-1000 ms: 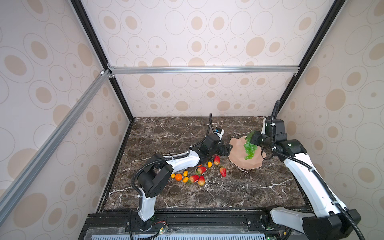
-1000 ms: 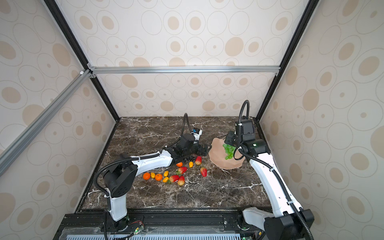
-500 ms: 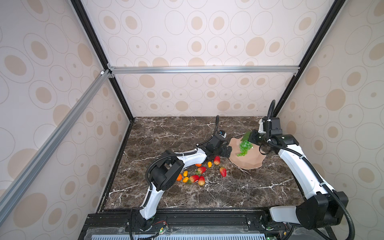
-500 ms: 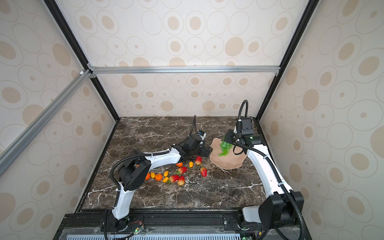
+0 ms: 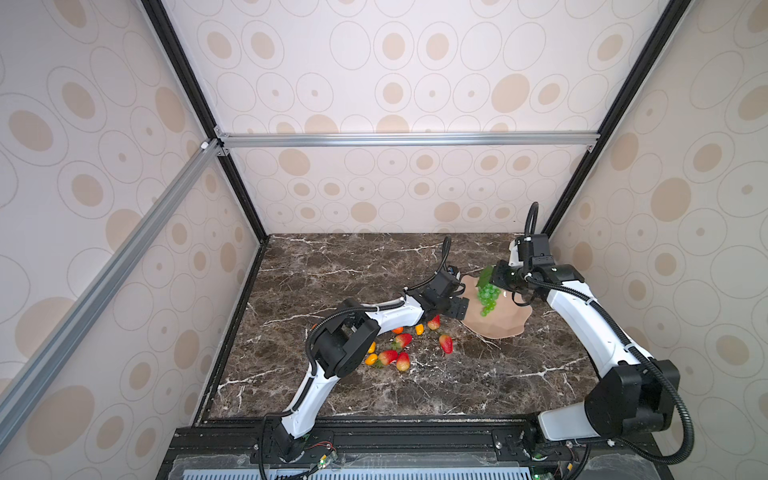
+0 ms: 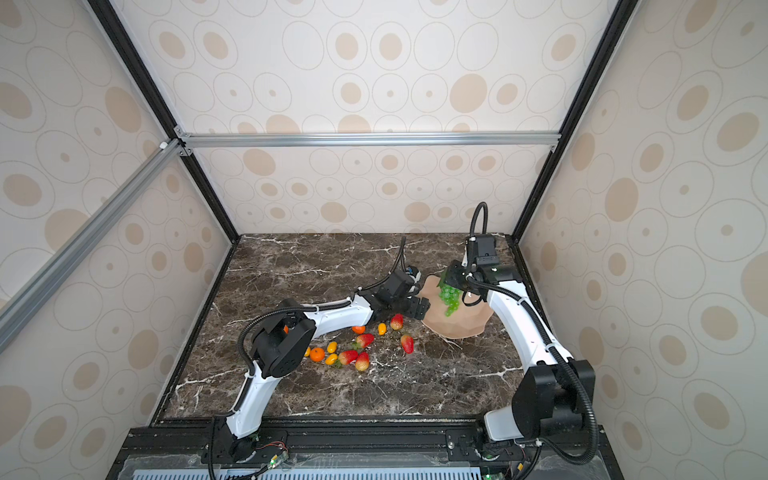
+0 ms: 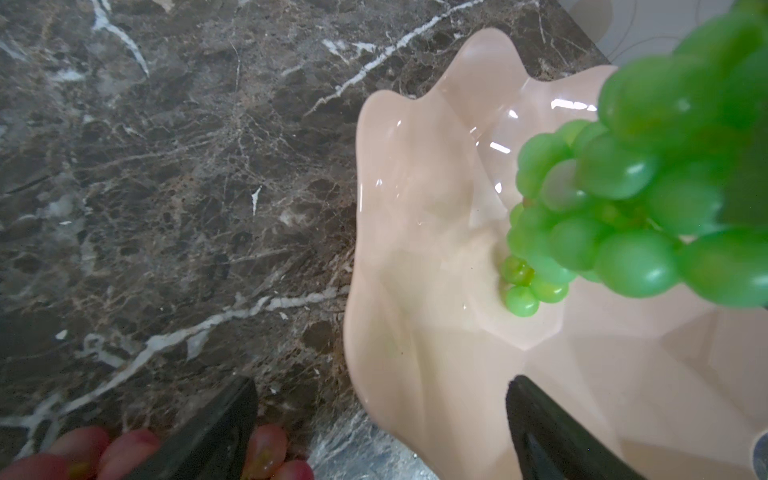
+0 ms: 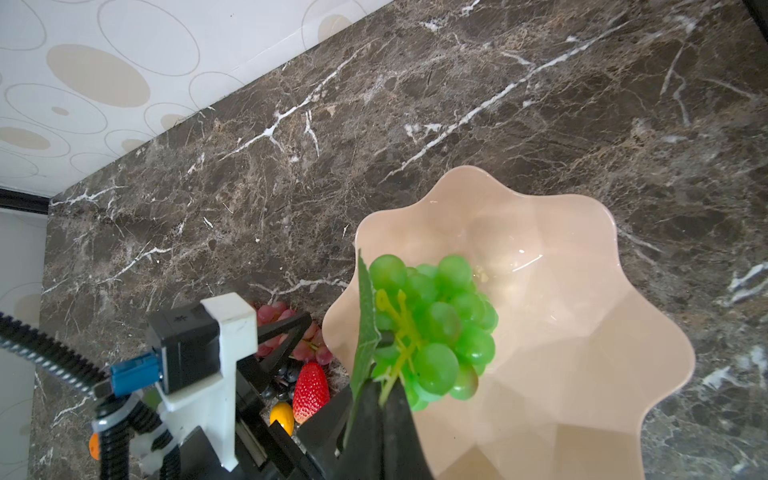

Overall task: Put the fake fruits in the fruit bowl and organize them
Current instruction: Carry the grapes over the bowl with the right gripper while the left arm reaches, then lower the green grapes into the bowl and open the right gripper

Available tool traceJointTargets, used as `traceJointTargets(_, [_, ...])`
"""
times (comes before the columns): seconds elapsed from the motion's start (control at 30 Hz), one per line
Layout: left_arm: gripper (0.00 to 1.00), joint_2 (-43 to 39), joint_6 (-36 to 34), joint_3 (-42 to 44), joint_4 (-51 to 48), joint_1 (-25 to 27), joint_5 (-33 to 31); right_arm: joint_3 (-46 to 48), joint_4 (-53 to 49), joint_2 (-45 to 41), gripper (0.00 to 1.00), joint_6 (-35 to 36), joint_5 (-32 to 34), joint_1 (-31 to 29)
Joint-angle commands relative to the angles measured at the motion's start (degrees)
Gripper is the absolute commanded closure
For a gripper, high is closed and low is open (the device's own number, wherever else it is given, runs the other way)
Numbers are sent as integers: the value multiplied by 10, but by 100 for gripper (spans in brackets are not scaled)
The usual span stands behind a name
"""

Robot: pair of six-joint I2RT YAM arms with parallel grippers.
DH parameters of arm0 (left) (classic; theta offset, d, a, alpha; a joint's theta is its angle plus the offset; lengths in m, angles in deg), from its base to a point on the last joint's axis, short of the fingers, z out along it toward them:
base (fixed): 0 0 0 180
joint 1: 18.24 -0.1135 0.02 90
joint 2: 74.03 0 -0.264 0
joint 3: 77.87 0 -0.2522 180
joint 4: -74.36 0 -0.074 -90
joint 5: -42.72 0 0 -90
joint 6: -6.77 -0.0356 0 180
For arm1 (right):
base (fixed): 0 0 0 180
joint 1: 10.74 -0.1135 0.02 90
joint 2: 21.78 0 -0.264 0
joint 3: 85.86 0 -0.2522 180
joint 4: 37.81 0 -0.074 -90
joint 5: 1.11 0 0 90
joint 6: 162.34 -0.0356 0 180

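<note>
Dangling the green grape bunch (image 8: 436, 332) over the middle of the fruit bowl (image 8: 582, 374), pinched by its stem in the right gripper (image 8: 384, 397), pressed together, arm bent, reaching over the bowl's rim. Holding the left gripper (image 7: 378, 399) spread wide astride the bowl's opposite rim, arm stretched low.

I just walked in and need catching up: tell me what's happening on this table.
The right gripper is shut on the stem of the green grape bunch, dangling it over the pink fruit bowl. The left gripper is open at the bowl's rim, with the red grape bunch beside it. Strawberries, an orange and small yellow fruits lie loose on the marble table, not yet in the bowl.
</note>
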Motion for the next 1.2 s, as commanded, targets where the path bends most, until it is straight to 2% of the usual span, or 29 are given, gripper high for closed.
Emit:
traceJointTargets(0.0, [5, 9, -13, -26, -27, 6, -13, -22, 10, 12, 100, 8, 1, 9])
traceJointTargets(0.67, [4, 16, -20, -20, -42, 16, -15, -61, 16, 106, 100, 22, 18, 35])
traceJointTargets(1.0, [4, 13, -22, -16, -44, 18, -15, -63, 14, 128, 100, 25, 64, 46])
traceJointTargets(1.17, [4, 12, -22, -17, -45, 19, -15, -65, 16, 143, 100, 27, 64, 57])
